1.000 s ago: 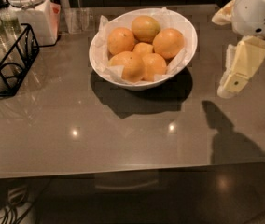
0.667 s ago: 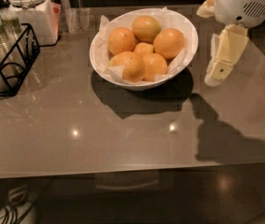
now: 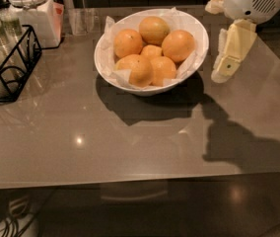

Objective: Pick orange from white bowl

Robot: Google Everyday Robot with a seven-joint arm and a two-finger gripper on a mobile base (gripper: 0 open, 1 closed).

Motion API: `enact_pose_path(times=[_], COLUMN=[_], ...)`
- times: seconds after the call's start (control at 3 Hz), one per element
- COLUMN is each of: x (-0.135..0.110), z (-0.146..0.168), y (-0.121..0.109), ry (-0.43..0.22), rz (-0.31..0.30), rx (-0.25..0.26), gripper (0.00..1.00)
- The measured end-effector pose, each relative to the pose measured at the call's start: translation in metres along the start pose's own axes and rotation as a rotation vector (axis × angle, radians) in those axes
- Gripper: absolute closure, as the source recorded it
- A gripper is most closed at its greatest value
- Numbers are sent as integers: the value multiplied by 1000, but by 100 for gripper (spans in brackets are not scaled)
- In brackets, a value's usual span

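Note:
The white bowl (image 3: 199, 31), wide and lined with crinkled white paper, stands at the back middle of the brown table. It holds several yellow-orange fruits. The orange (image 3: 178, 45) on the bowl's right side is among the largest; others lie at the top (image 3: 154, 29), left (image 3: 128, 42) and front (image 3: 134, 69). My gripper (image 3: 222, 73), cream-coloured under a white wrist housing, hangs just right of the bowl's rim, outside the bowl, pointing down and a little left. It touches no fruit and holds nothing.
A white lidded jar (image 3: 30, 10) stands at the back left, a clear glass (image 3: 81, 19) beside it. A black wire rack (image 3: 7, 65) with glass bottles is at the left edge. The table's front edge (image 3: 130, 181) runs across the lower view.
My gripper has moved left, from the table's right side to just beside the bowl's right rim. The bowl and the oranges have not moved.

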State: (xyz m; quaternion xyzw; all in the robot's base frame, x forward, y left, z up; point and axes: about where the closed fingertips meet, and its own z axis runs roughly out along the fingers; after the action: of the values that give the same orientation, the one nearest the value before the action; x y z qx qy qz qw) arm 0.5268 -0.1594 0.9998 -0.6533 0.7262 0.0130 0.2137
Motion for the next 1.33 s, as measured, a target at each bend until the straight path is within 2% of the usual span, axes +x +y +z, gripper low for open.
enact_pose_path(times=[0.33, 0.67, 1.0, 1.33], x=[-21, -25, -25, -31], z=[10, 6, 6, 6], y=[-30, -36, -36, -44], ry=[-38, -50, -50, -81], rz=[-36, -39, -39, -31], rx=[-8, 16, 16, 50], gripper=[0, 0, 18, 23])
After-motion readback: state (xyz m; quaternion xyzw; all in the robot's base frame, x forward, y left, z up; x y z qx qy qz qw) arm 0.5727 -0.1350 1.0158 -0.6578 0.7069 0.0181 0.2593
